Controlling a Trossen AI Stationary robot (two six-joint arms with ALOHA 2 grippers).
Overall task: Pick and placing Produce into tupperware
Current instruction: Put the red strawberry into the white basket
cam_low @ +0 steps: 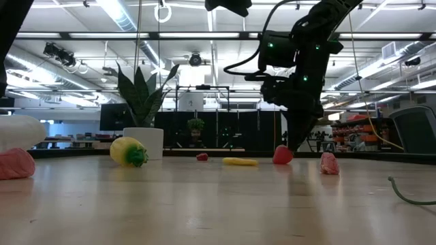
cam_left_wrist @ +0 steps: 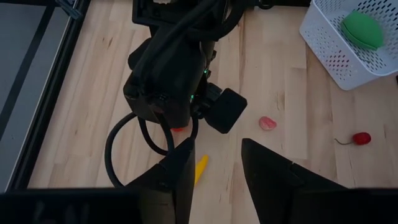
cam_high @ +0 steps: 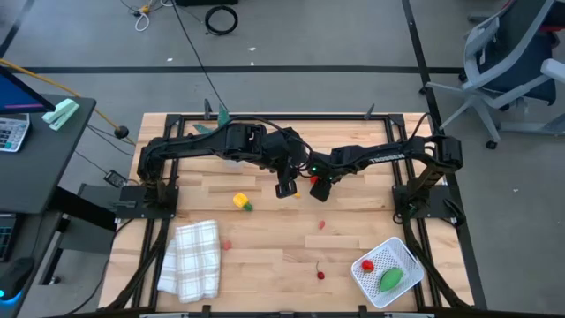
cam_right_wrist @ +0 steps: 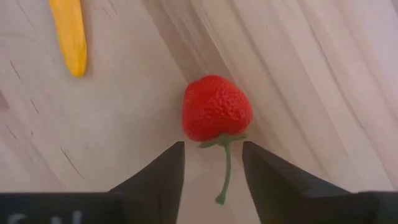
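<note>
A red strawberry with a green stem lies on the wooden table near its middle. My right gripper points down over it, open, with a finger on either side of the stem and apart from it. A long yellow-orange piece lies beside the strawberry. My left gripper hangs partly open, higher up and just left of the right one. The white tupperware stands at the near right and holds a green piece and a red piece. A yellow pineapple lies left of centre.
A white checked cloth lies at the near left. Small red and pink pieces are scattered on the near half. A potted plant stands at the far edge. A cherry with a stem lies on the table.
</note>
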